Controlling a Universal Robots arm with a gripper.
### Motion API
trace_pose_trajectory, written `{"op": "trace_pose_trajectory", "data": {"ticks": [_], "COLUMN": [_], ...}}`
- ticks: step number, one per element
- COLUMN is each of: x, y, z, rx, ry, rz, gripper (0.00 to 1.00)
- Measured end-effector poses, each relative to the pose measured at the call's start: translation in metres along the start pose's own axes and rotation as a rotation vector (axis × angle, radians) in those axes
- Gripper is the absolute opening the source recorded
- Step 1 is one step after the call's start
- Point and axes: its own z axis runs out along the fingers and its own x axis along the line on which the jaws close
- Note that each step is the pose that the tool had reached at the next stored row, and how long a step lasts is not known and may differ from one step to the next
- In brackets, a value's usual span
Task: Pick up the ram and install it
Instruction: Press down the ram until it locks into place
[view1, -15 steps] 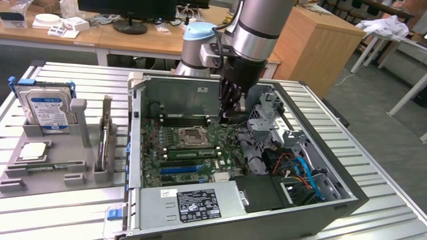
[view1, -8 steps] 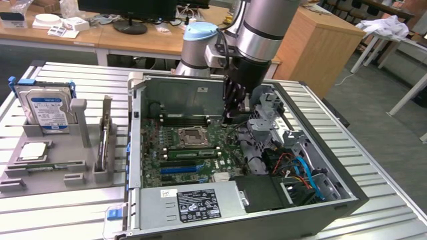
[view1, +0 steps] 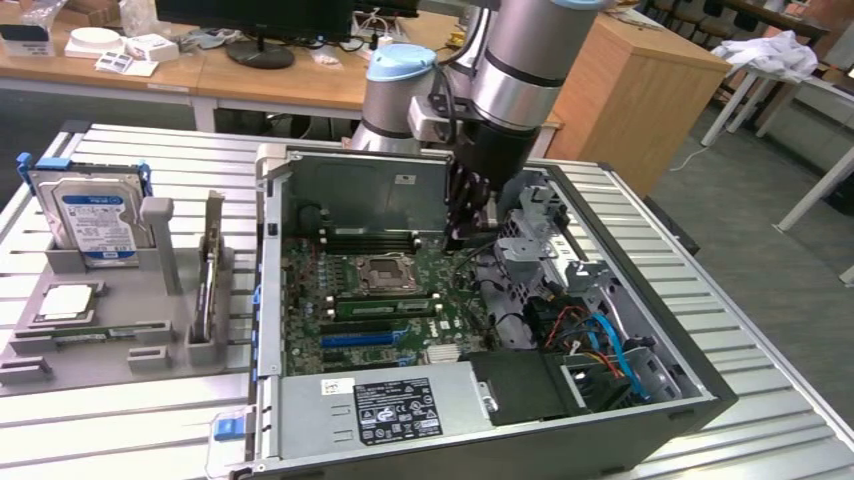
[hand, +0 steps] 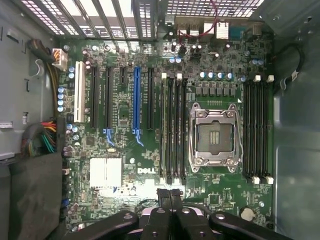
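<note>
1. The end effector (view1: 470, 228) hangs inside the open case (view1: 674, 405), above the board (hand: 125, 150); its fingers (hand: 164, 200) are pressed together with nothing between them.
2. In the wrist view it sits over the board's edge, near the black slots (hand: 172, 130) beside the socket (hand: 212, 135).
3. The ram (view1: 91, 331), a thin green stick, stands on its long edge in the grey holder (view1: 150, 300) on the surface (view1: 754, 330), outside the case on the exterior view's left and well apart from the end effector.
4. A square silver chip (view1: 67, 301) lies just beside the ram, and a hard drive (view1: 96, 220) stands upright behind them.
</note>
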Motion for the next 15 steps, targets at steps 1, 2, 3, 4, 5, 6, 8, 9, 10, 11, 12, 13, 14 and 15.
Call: {"op": "trace_pose_trajectory", "data": {"ticks": [1,2,3,4,5,6,8,9,10,11,12,13,14,15], "x": [0.0,0.0,0.0,0.0,0.0,0.0,0.0,0.0,0.0,0.0,0.0,0.001,0.001,0.001], "y": [-0.0001,-0.0001,-0.0001,-0.0002,-0.0002,-0.0003,-0.0004,-0.0004,-0.0004,-0.0005,-0.0005,-0.0006,-0.0006,-0.0007], "z": [0.0013,0.0026,0.0038,0.005,0.0064,0.0077,0.0103,0.0116,0.0128,0.0141,0.0154,0.0168,0.0183,0.0199], "rx": [0.0,0.0,0.0001,0.0,0.0,0.0,0.0,0.0,0.0,0.0,0.0,0.0,0.0,0.0], "ry": [-0.0002,-0.0004,-0.0006,-0.0008,-0.0008,-0.0008,-0.001,-0.0011,-0.0013,-0.0014,-0.0013,-0.0012,-0.0013,-0.0014], "rz": [0.0,0.0,0.0,0.0,0.0,0.0,0.0,0.0,0.0,0.0,0.0,0.0,0.0,0.0], "gripper": [0.11,0.11,0.11,0.11,0.11,0.11,0.11,0.11,0.11,0.11,0.11,0.11,0.11,0.11]}}
